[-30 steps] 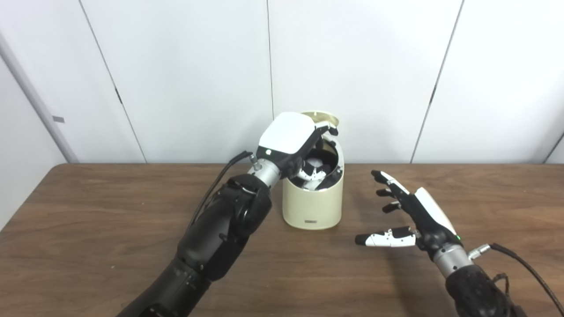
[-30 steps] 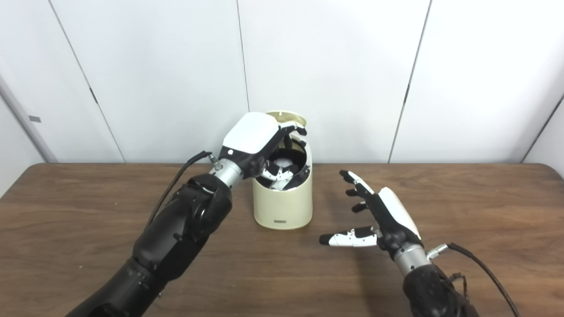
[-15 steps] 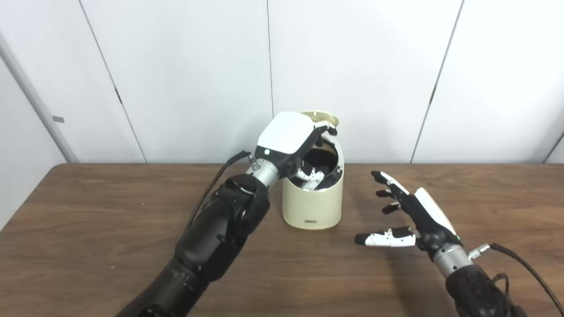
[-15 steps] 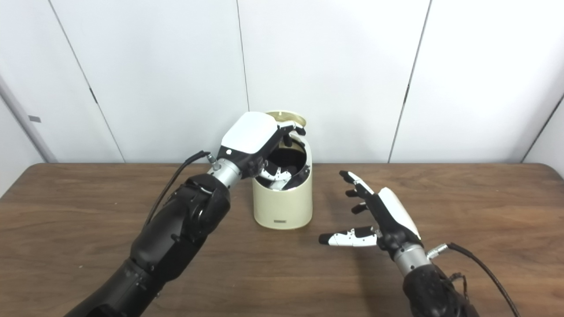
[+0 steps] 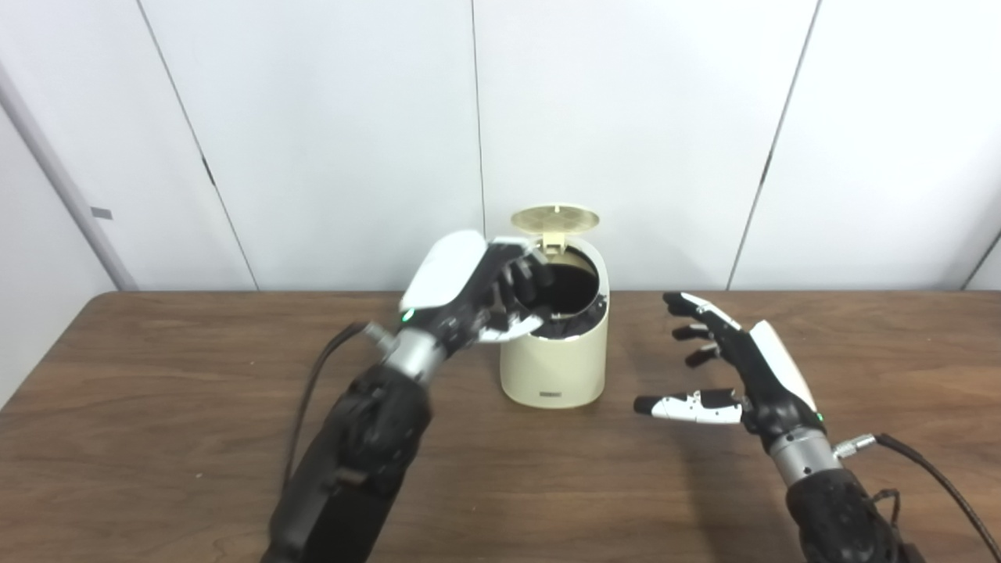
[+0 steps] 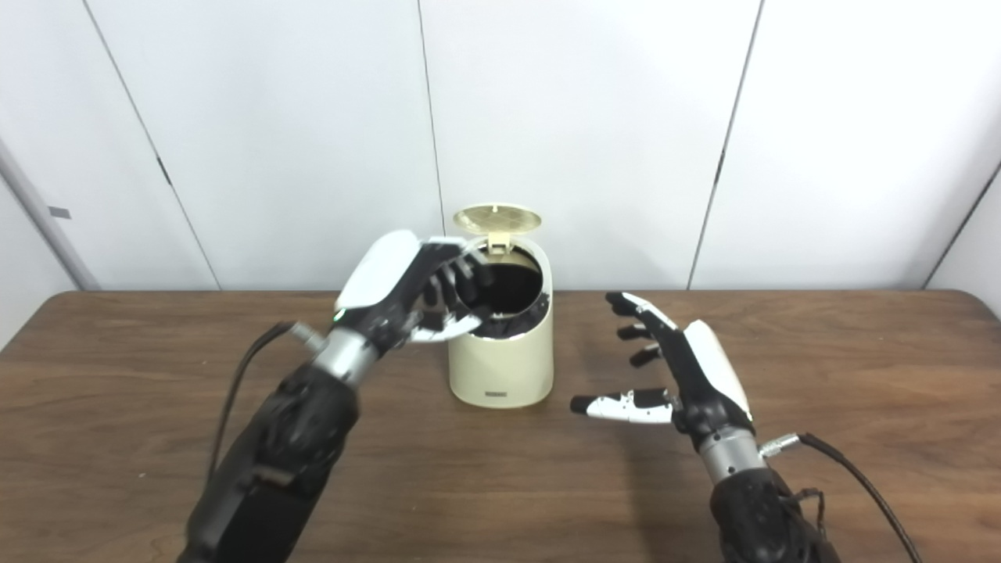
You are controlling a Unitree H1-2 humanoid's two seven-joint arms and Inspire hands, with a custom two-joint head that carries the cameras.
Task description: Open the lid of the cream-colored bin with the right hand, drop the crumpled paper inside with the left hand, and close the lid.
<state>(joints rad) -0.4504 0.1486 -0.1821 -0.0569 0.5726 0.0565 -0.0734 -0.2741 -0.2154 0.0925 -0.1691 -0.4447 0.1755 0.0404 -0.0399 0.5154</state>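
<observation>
**Both hands empty beside the open bin**

Our left hand (image 5: 469,293) hovers at frame centre, fingers loosely spread, just left of the cream-colored bin (image 5: 555,360). Its lid (image 5: 554,220) stands open. Our right hand (image 5: 735,371), lower right, is splayed wide. We cannot see the crumpled paper.

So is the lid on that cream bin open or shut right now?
Open. The lid stands tipped up behind the cream bin, and its dark mouth is exposed.
</observation>
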